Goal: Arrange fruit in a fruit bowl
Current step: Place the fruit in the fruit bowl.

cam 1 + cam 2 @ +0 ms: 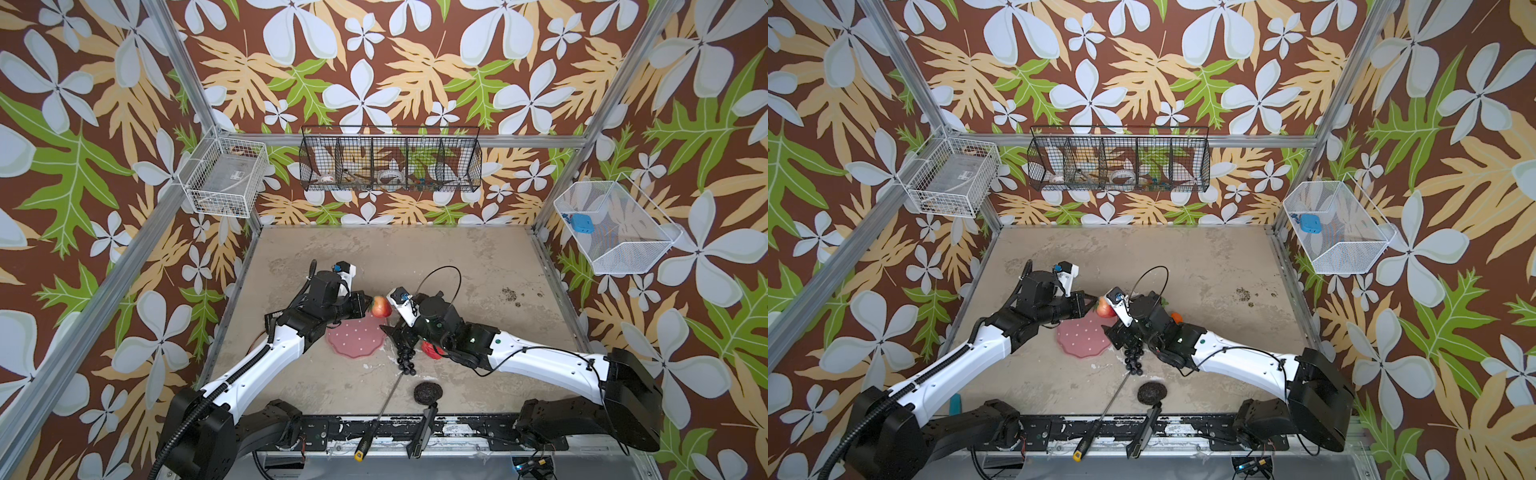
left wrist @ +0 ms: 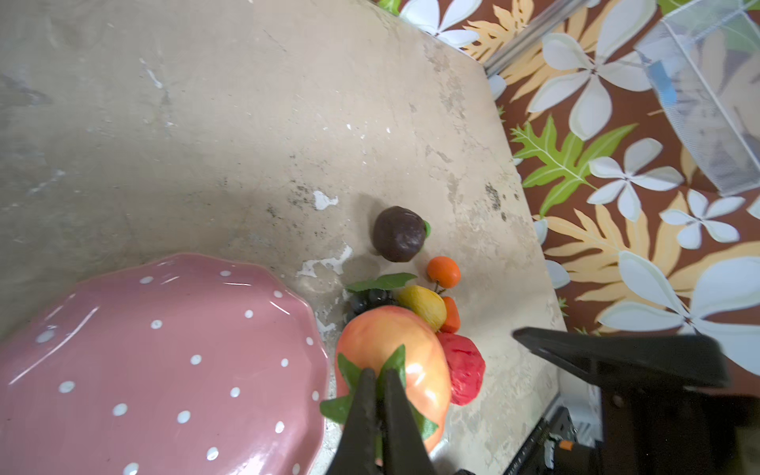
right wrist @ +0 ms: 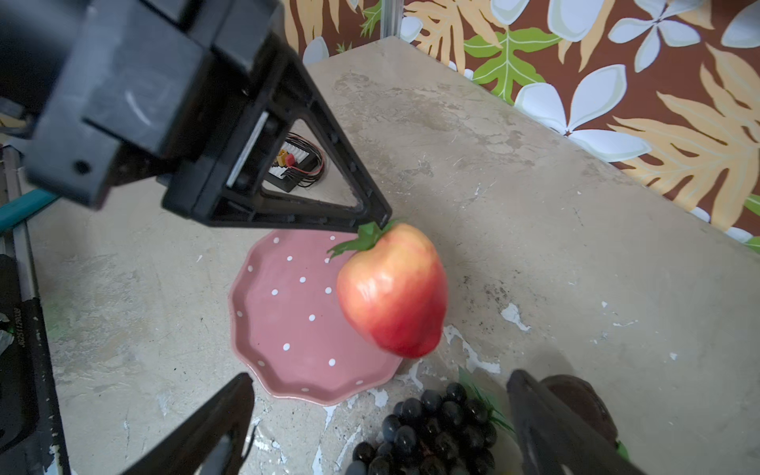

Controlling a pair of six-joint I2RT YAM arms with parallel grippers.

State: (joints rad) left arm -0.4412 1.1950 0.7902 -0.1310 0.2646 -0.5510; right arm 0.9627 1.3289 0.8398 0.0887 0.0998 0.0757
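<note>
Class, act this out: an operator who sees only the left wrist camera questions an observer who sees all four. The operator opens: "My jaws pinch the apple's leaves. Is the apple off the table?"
Observer: It looks so. In the right wrist view the apple dangles by its leaves from the left jaws, near the rim of the pink dish.
Operator: What is the other arm doing?
Observer: The right jaws stand wide open and empty, with the grape bunch below them.
Operator: Any fruit I can't see?
Observer: In both top views a dark bumpy avocado lies near the table's front edge, close to a screwdriver.
</note>
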